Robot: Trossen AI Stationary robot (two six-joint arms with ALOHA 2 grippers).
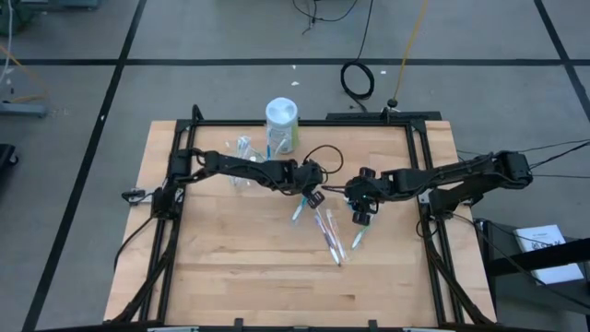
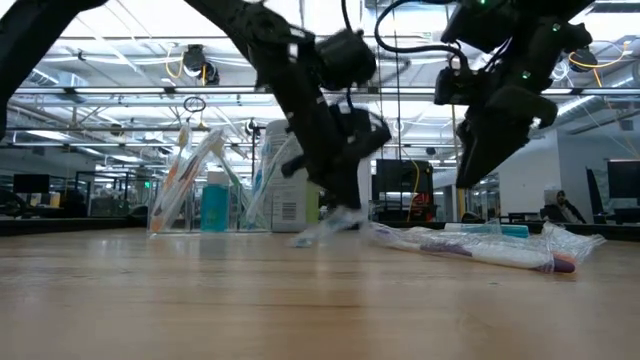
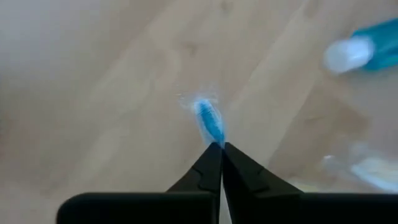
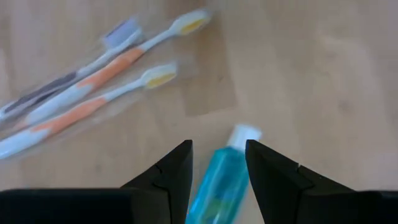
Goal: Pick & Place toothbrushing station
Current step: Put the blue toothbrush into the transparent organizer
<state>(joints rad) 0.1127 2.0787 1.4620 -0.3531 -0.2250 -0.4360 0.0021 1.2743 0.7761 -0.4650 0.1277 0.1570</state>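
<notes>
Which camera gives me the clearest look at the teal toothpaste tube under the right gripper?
The right wrist view: the toothpaste tube lies between the right gripper's open fingers. The high view shows it as a sliver; the low view and left wrist view don't show it clearly.

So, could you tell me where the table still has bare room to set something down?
Bare wood spans the table's near half and left side. It is crowded mid-table around the toothbrushes and both grippers, and by the clear cup and canister.
</notes>
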